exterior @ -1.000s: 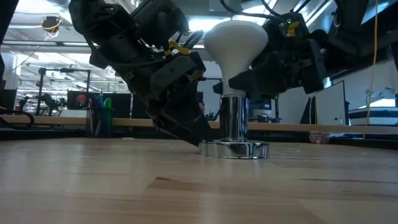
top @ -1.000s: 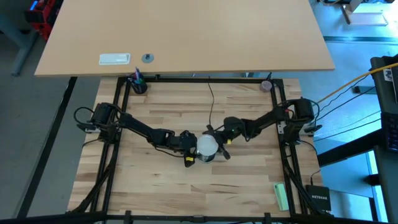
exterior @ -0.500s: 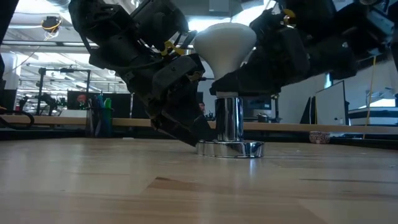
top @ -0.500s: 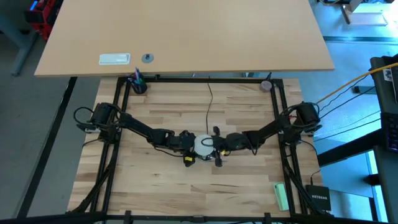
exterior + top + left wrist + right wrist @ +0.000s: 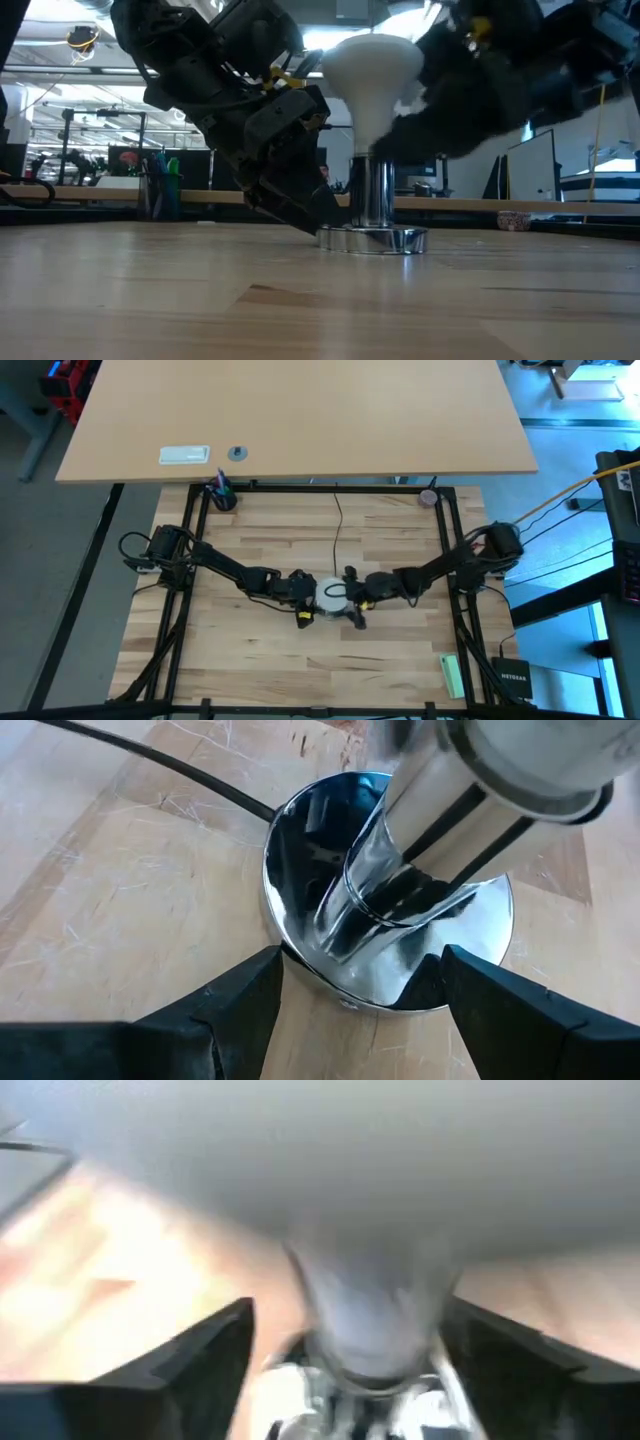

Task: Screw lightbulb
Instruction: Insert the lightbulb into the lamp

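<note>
The frosted white lightbulb (image 5: 372, 70) stands upright with its screw base in the silver socket (image 5: 372, 200) at the table's middle. The socket's round base plate (image 5: 400, 950) lies flat on the wood. My left gripper (image 5: 355, 995) reaches in from the table's left, low at the plate (image 5: 306, 600). My right gripper (image 5: 350, 1360) comes from the right (image 5: 350, 600). It is open, with one finger on either side of the bulb's narrow neck (image 5: 370, 1310) and a gap on both sides. This view is blurred. My left gripper has its two fingertips at the socket's round base plate, both on the same side of the rim (image 5: 285, 955). The fingers slant down from the table's left. The plate rests flat on the table and the socket tube stands upright.
A thin black cord (image 5: 338, 525) runs from the socket toward the far edge. A pen cup (image 5: 222, 495) stands at the far left corner, a small round thing (image 5: 429, 497) at the far right, a green block (image 5: 453, 675) near right. Black frame rails border the wood.
My right gripper has swung around the bulb toward the table's near edge and rolled its wrist. Its finger, which lay against the bulb's neck half a second ago, has come off it as the gripper opened. The bulb, the socket and my left gripper have stayed put.
</note>
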Tool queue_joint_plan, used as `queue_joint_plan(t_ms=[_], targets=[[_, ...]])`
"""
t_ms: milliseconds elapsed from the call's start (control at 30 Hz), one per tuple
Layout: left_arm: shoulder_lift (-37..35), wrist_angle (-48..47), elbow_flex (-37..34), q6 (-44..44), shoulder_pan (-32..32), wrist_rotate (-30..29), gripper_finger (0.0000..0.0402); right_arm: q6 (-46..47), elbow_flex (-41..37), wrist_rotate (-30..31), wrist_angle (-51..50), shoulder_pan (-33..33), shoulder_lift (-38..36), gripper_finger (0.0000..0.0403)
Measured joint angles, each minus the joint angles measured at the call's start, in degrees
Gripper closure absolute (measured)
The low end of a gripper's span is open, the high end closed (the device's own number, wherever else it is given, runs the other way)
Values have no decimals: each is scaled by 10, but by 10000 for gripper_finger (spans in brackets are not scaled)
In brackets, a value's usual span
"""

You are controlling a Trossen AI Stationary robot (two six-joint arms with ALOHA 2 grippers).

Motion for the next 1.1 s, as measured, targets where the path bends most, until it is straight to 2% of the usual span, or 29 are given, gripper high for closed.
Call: queue_joint_plan(t_ms=[100,200,300,400,567,800,967,1100], targets=[[0,0,0,1,0,0,141,1,-11,-17,-58,0,-70,38],[0,0,0,2,0,0,141,-1,-41,-16,-112,-5,-115,29],[0,0,0,3,0,0,141,-13,-78,-17,-61,-26,-135,37],[0,0,0,8,0,0,141,-39,-116,-37,24,-59,-111,52],[0,0,0,12,0,0,141,-42,-112,-147,150,-106,-36,76],[0,0,0,12,0,0,141,-48,-52,-245,176,-112,49,91],[0,0,0,17,0,0,141,-73,-31,-254,180,-113,52,113],[0,1,0,21,0,0,141,-82,-22,-257,173,-113,53,147]])
